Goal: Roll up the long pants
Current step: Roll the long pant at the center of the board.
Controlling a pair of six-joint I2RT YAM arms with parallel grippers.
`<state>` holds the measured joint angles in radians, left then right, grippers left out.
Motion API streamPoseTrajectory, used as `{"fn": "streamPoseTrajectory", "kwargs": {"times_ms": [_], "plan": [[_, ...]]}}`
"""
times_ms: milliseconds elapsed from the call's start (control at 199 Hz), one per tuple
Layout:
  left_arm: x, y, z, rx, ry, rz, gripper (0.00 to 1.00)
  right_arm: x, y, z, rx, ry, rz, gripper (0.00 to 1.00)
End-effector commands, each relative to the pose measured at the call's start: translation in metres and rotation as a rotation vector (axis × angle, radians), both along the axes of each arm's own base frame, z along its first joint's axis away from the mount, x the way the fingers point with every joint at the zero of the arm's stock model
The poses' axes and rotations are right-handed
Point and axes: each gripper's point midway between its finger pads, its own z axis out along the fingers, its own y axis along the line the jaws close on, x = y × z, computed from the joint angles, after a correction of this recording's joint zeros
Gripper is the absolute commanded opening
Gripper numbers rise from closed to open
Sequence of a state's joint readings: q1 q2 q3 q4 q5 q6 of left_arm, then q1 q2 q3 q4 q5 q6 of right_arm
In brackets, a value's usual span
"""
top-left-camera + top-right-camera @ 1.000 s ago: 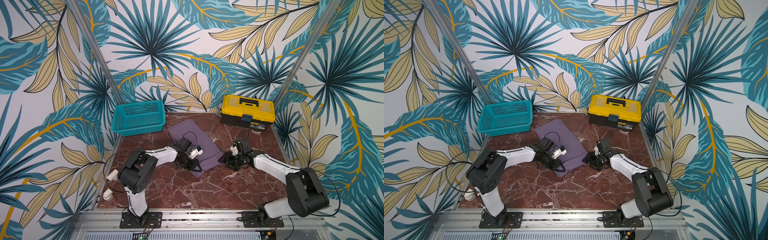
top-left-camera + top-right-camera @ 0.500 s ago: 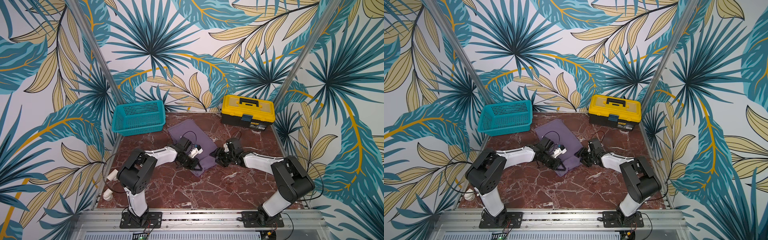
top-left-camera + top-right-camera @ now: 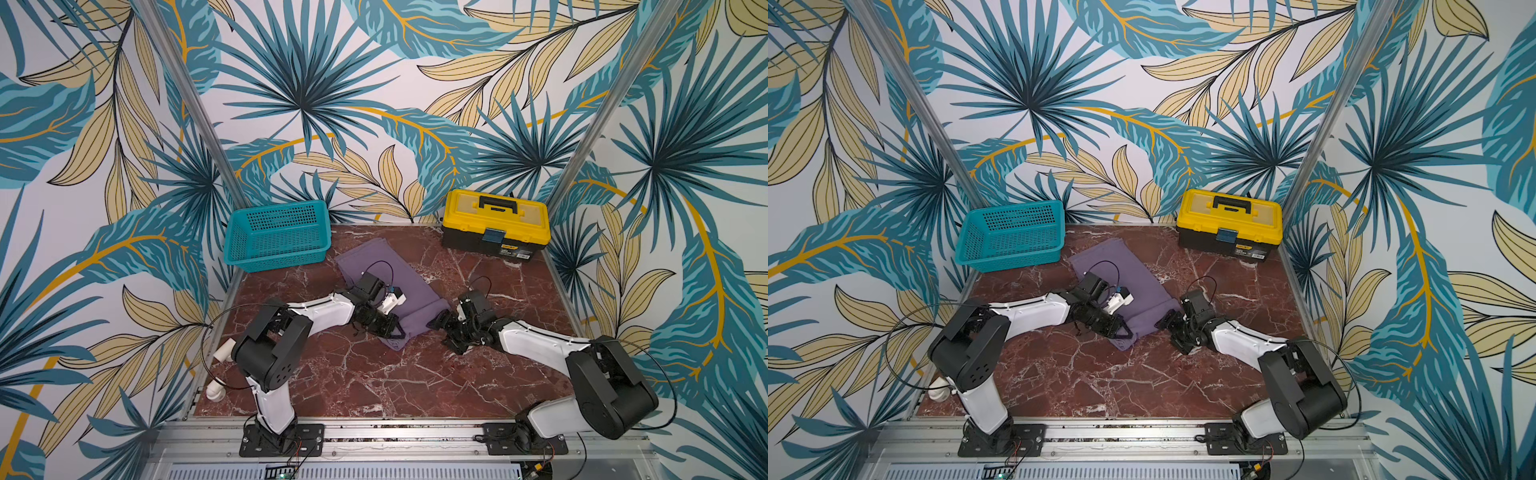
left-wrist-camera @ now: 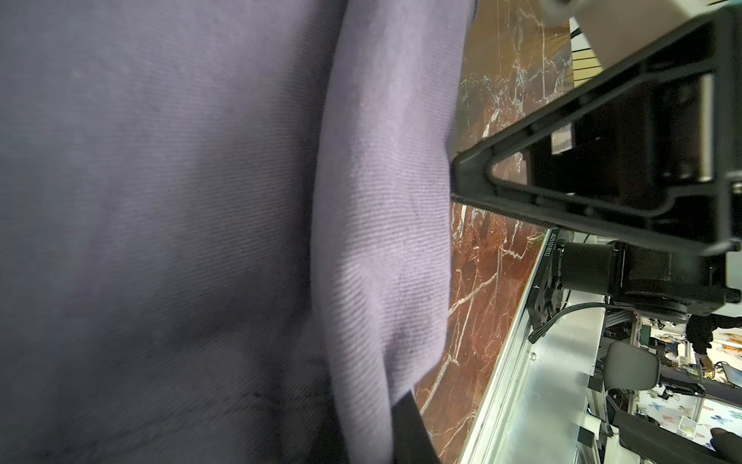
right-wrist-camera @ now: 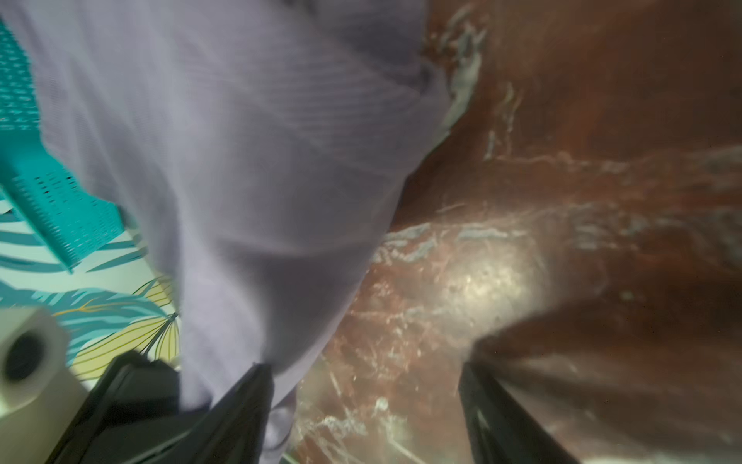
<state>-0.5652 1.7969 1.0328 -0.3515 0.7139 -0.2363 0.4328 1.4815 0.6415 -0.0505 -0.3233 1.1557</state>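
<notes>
The long pants [image 3: 384, 272] [image 3: 1121, 268] lie folded into a dusty-purple strip on the marble table, running from near the basket toward the front. My left gripper [image 3: 394, 329] [image 3: 1126, 331] is shut on the strip's near end; in the left wrist view the cloth [image 4: 200, 201] fills the left part of the frame over one dark finger [image 4: 409, 434]. At the strip's near right corner my right gripper [image 3: 441, 322] [image 3: 1166, 324] [image 5: 369, 401] stands open. One of its fingers [image 5: 245, 405] touches the cloth's edge [image 5: 241, 180], and bare marble shows between the jaws.
A teal basket [image 3: 276, 237] [image 3: 1011, 235] stands at the back left, close to the pants' far end. A yellow toolbox [image 3: 496, 222] [image 3: 1229, 224] sits at the back right. An aluminium rail [image 3: 374, 432] borders the table's front.
My right gripper has moved left across the marble to the pants' near right corner and its jaws have spread wider. The left gripper has kept its hold and place.
</notes>
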Motion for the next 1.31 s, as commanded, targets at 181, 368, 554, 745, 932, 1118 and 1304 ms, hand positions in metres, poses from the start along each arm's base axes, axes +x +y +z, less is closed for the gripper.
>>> {"fn": "streamPoseTrajectory", "kwargs": {"times_ms": [181, 368, 554, 745, 932, 1118, 1304], "plan": [[-0.003, -0.002, 0.014, -0.017, -0.063, -0.015, 0.0, 0.039, 0.021, 0.004, 0.03, -0.111, -0.069, 0.79], [-0.004, -0.001, 0.017, -0.015, -0.077, -0.014, 0.0, 0.04, 0.022, -0.025, 0.045, -0.025, -0.144, 0.64], [-0.003, 0.027, 0.019, 0.209, -0.211, -0.003, 0.34, 0.035, -0.004, -0.022, -0.06, 0.008, -0.23, 0.23], [-0.013, 0.033, 0.049, 0.435, -0.576, -0.085, 0.49, 0.007, -0.043, -0.002, -0.282, 0.085, -0.22, 0.18], [-0.049, -0.024, 0.084, 0.38, -0.997, -0.157, 0.61, -0.003, -0.05, 0.0, -0.332, 0.126, -0.195, 0.18], [-0.059, -0.065, 0.055, 0.361, -1.015, -0.222, 0.69, -0.001, -0.047, 0.007, -0.348, 0.127, -0.151, 0.18], [-0.045, -0.076, 0.011, 0.493, -1.021, -0.251, 0.77, 0.001, -0.039, 0.015, -0.323, 0.121, -0.113, 0.18]]}}
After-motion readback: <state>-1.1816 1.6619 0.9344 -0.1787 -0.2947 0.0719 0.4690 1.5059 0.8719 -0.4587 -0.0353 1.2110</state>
